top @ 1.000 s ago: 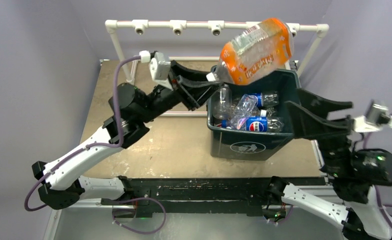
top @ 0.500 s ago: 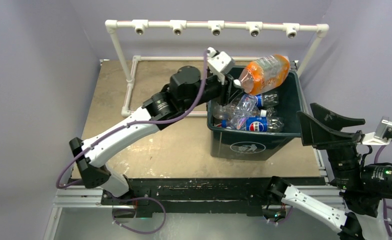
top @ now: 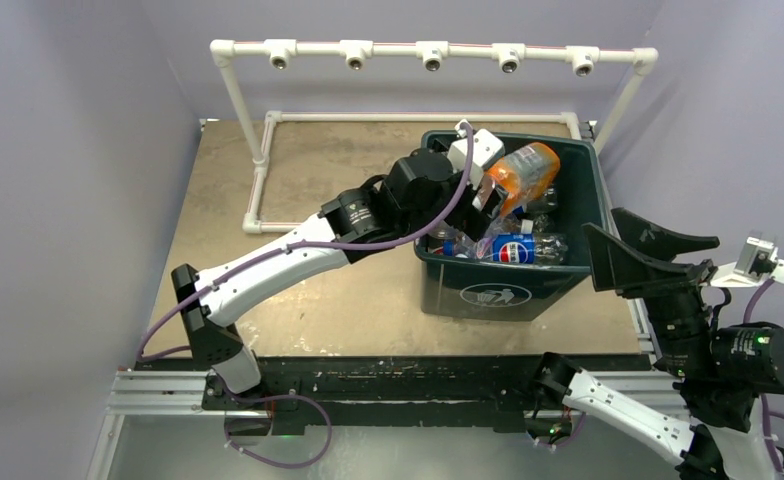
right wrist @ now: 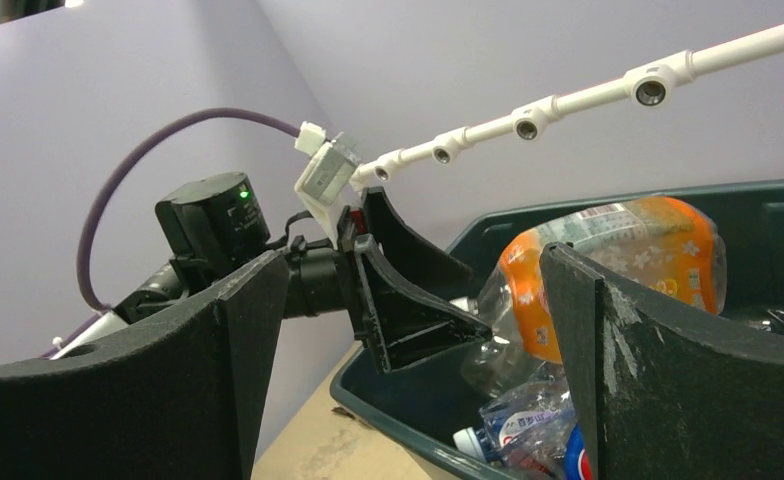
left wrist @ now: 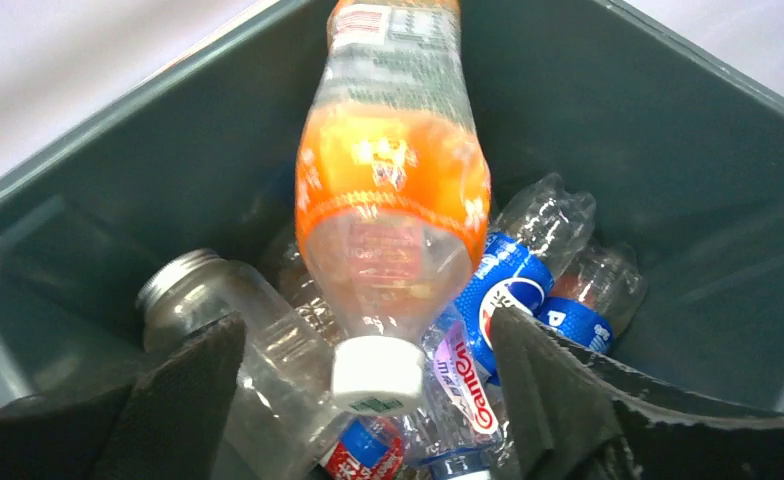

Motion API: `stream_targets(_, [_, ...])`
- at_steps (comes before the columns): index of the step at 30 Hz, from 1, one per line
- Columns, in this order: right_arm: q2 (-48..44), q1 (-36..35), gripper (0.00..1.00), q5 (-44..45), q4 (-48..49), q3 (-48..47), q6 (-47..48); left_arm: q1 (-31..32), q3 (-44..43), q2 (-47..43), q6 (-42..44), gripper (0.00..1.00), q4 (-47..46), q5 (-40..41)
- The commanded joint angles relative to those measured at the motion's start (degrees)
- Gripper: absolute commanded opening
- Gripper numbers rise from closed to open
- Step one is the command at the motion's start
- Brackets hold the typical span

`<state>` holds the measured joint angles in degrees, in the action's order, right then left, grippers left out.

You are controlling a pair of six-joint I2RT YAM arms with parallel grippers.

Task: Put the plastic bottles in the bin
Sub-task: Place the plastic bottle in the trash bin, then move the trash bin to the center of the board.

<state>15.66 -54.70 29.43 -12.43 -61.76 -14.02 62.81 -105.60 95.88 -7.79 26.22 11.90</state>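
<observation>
Slanting inside the bin, the orange bottle points cap-end downward.

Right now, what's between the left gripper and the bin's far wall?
The orange bottle, cap toward the open left gripper, dropping toward other bottles inside the bin; the left wrist view shows it.

Bin: dark green, white recycling logo on front. Large bottle: clear plastic, orange label with pale print, white cap. Smaller bottle: clear, blue label, red-white-blue roundel. Desk: mottled tan. Left claw, right claw: matte black.
</observation>
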Motion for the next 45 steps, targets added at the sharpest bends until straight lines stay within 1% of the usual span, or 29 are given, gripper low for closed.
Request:
stream_targets(1, [-0.06,-0.5,0.99,0.45,0.84,-0.24,1.06,0.65,0.4,-5.95,-1.09,0.97,-4.92,2.2])
stream_targets(3, [0.15,-0.5,0.99,0.5,0.84,-0.46,1.11,0.74,2.25,-8.5,-1.51,0.99,-7.14,3.34])
stream_targets(7, [0.25,-0.5,0.99,1.09,0.7,-0.6,1.19,0.74,5.67,-13.36,-1.31,0.99,-10.82,8.34])
stream_targets(11, [0.63,-0.5,0.99,3.87,0.3,-0.52,1.19,0.74,6.04,-14.9,0.01,0.99,-8.59,16.72])
stream_targets(14, [2.59,-0.5,0.99,9.19,-1.31,-1.14,0.71,0.74,5.06,-13.72,0.36,0.99,-5.13,17.7])
stream_targets(16, [5.13,-0.5,0.99,11.7,-6.25,-3.22,-1.18,0.74,4.43,-12.48,0.09,0.99,-2.99,16.85])
stream_targets(17, [6.38,-0.5,0.99,14.46,-8.39,-4.21,-2.05,0.74,4.05,-11.71,0.06,0.99,-2.14,16.27])
stream_targets(18, [7.42,-0.5,0.99,17.61,-9.84,-4.91,-2.79,0.74,3.56,-10.85,0.0,0.99,-1.1,16.45])
stream_targets(20, [8.58,-0.5,0.99,19.59,-11.48,-5.38,-3.53,0.74,1.83,-8.84,0.21,0.99,1.12,17.9])
stream_targets(24, [8.48,-0.5,0.99,20.72,-11.04,-4.88,-3.6,0.74,-2.96,-3.53,1.4,0.99,6.67,22.59])
stream_targets(26, [8.23,-0.5,0.99,20.76,-11.01,-4.75,-4.05,0.65,-5.47,-1.27,1.42,0.99,9.32,26.25])
stream_targets(30, [7.81,-0.5,0.99,20.84,-10.84,-4.6,-4.5,0.25,-8.56,0.96,0.78,0.99,12.88,32.88])
stream_targets(33, [7.81,-0.5,0.99,20.73,-10.91,-4.85,-4.36,-1.65,-9.1,1.12,-0.6,0.99,14.28,31.0])
stream_targets(34, [7.81,-0.5,0.99,20.68,-10.87,-4.9,-4.28,-2.49,-9.36,1.42,-1.19,0.96,15.06,29.83])
stream_targets(36, [7.81,-0.5,0.99,20.52,-10.8,-5.1,-4.34,-3.69,-9.63,2.12,-1.91,0.86,16.43,27.9])
stream_targets(37, [7.74,-0.5,0.99,20.45,-10.78,-5.19,-4.35,-4.0,-9.5,2.33,-2.15,0.75,16.88,27.17])
stream_targets(38, [7.72,-0.5,0.99,20.39,-10.7,-5.21,-4.35,-4.15,-9.34,2.46,-2.39,0.68,17.15,26.83])
stream_targets(40, [7.63,-0.5,0.99,20.05,-10.56,-5.14,-4.39,-4.18,-8.48,2.12,-2.77,0.57,16.79,25.97])
stream_targets(42, [7.63,-0.5,0.99,19.76,-10.39,-5.11,-4.44,-4.18,-7.62,1.57,-3.14,0.51,16.29,25.09])
stream_targets(45, [7.84,-0.5,0.99,19.42,-10.23,-5.2,-4.48,-4.18,-7.79,1.57,-3.29,0.49,16.56,23.81])
